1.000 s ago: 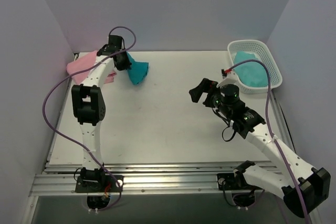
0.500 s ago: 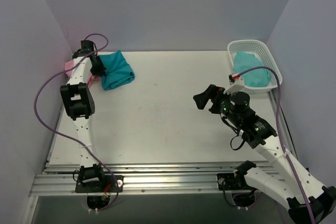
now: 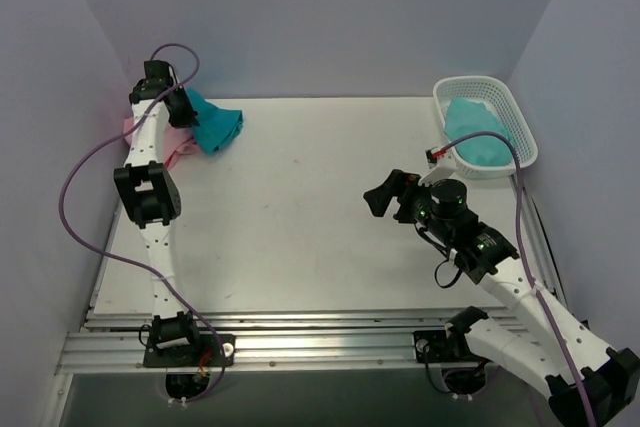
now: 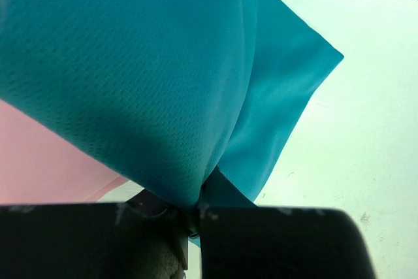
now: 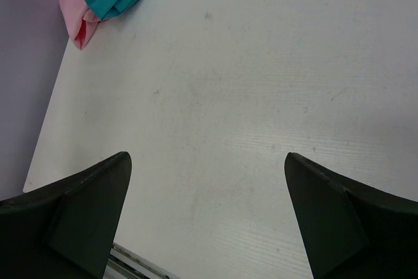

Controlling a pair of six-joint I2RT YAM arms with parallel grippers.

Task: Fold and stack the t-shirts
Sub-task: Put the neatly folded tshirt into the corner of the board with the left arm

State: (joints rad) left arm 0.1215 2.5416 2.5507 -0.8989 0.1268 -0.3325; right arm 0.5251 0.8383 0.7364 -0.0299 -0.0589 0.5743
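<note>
Stacking: left pincer (image 3: 186, 113) holds teal t-shirt (image 3: 216, 125) partly over pink t-shirt (image 3: 181, 148), far left; right pincer (image 5: 208, 187) wide, empty. Next, we judge: lower squarely.

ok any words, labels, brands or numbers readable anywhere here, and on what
None readable: no text shows on the teal t-shirt, the pink t-shirt, the white basket, the table, the left arm or the right arm.

Left gripper (image 3: 187, 114) pinches teal shirt (image 3: 214, 124) over pink shirt (image 3: 183, 149) (far-left corner).
</note>
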